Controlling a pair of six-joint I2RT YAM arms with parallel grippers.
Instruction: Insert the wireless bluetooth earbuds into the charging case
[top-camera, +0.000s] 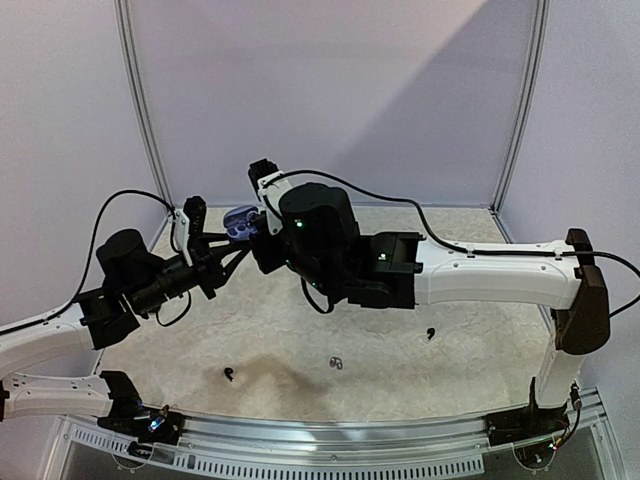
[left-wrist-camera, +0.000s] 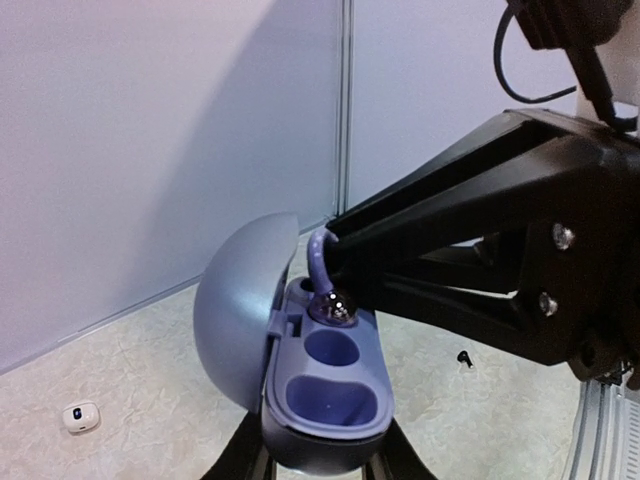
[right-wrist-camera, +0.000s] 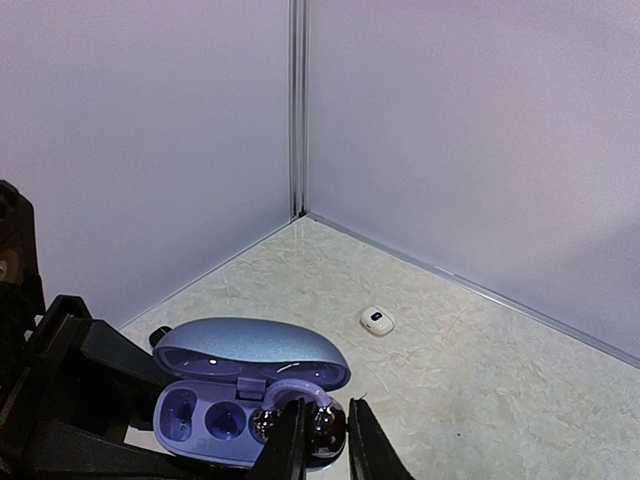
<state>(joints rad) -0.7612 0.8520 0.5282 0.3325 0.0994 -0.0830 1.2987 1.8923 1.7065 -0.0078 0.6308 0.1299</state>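
The charging case (left-wrist-camera: 330, 405), a lavender-blue clamshell with its domed lid swung open and two hollow sockets showing, is held off the bench (top-camera: 480, 375), the left gripper (top-camera: 232, 243) clamped on its base. The right gripper (right-wrist-camera: 322, 445) pinches an earbud (left-wrist-camera: 336, 306), a glossy mirror-dark bulb on a curved lavender hook, at the case's end socket.

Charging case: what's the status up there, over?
Left gripper shut on open charging case, held in the air. Right gripper shut on purple earbud, its tip in the case. Nothing in the way. Over.
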